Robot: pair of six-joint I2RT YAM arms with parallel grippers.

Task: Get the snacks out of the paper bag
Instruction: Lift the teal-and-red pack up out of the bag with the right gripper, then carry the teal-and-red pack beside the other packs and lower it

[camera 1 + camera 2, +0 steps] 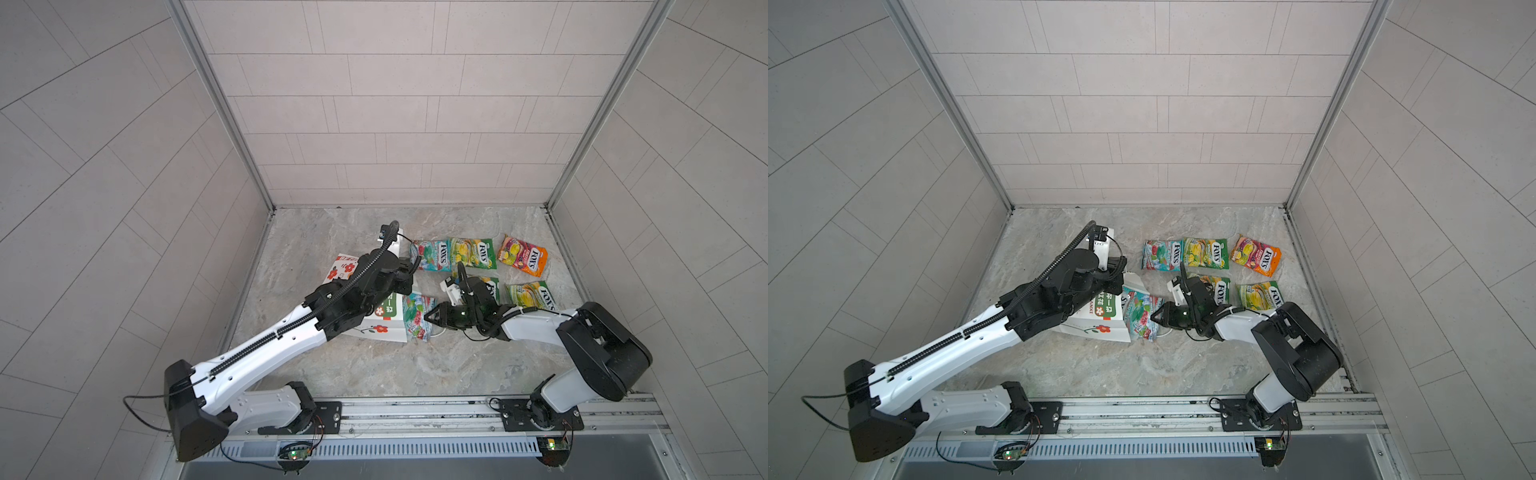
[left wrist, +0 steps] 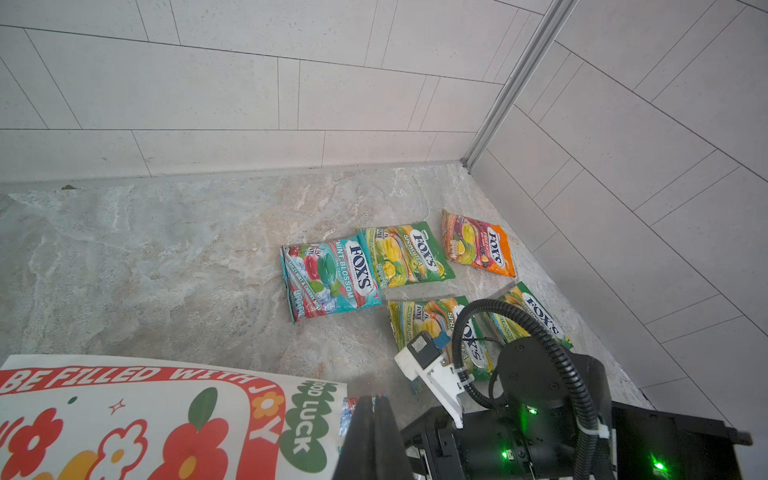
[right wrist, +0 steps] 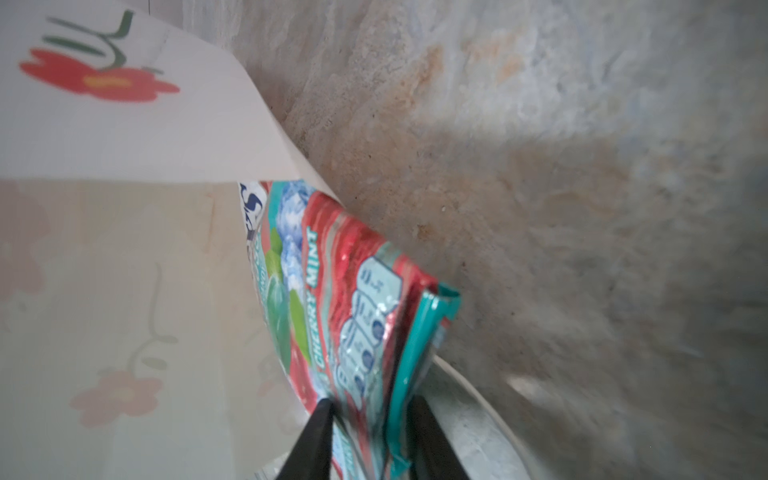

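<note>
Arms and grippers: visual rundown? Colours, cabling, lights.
Both have white shells with black joints. Black corrugated conduit runs along the left arm and loops at the wrist of the right arm. The left gripper and right gripper have black tapered fingers. White camera bracket, green LEDs on the right wrist.

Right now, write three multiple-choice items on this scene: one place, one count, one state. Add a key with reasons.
1. The orange-pink packet lies: A) inside the paper bag B) on the table, right end of the far row C) under the bag.
2. How many green-yellow packets show? A) one B) two C) three.
3. The teal-red packet at the bag's mouth is: A) lying untouched B) between the fingers of the right gripper C) fully inside the bag.
Key: 1 B, it lies in the open; 2 C, one in the far row, two nearer; 3 B, a finger stands on each side of it.
</note>
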